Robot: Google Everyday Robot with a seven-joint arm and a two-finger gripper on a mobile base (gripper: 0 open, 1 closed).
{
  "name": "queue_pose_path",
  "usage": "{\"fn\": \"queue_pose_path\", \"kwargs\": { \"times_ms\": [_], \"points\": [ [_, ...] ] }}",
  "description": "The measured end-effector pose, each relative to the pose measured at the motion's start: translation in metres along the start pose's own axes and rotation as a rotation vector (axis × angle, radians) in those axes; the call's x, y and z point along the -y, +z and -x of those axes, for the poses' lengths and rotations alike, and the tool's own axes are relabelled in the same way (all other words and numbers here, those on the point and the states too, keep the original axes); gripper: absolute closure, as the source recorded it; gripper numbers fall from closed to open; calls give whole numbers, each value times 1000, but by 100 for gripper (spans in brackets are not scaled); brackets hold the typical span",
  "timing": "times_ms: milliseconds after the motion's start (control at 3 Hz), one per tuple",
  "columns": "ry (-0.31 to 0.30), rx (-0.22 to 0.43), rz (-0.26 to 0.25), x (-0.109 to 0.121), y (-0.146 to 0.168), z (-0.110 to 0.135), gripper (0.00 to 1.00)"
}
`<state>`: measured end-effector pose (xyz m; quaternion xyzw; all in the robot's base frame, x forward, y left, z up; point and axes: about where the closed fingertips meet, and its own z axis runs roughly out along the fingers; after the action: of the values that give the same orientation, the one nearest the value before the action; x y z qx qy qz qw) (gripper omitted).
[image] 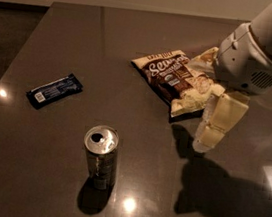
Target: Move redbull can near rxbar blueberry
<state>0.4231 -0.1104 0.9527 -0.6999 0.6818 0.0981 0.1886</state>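
Fingers [206, 140] hang beside the snack bag [173, 75], their gap indiscernible, arm [269, 43] cut off.

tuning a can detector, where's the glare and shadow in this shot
Camera view: dim overall; small glare spots on the table near the rxbar blueberry and just beside the redbull can, whose shadow falls toward the camera; the gripper, right of the snack bag, casts a big dark shadow.

On dark table [40, 178]: slim silver-topped metal can [99, 158] upright; flat dark-blue wrapped bar [54, 90] up-left; cream gripper [203, 142] beside brown-and-cream snack bag [180, 79].
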Motion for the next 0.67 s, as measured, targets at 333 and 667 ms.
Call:
{"fn": "queue_pose_path", "kwargs": {
  "times_ms": [333,667],
  "points": [
    [-54,102,74,-25,19,27,0],
    [-84,191,129,-47,36,53,0]
  ]
}}
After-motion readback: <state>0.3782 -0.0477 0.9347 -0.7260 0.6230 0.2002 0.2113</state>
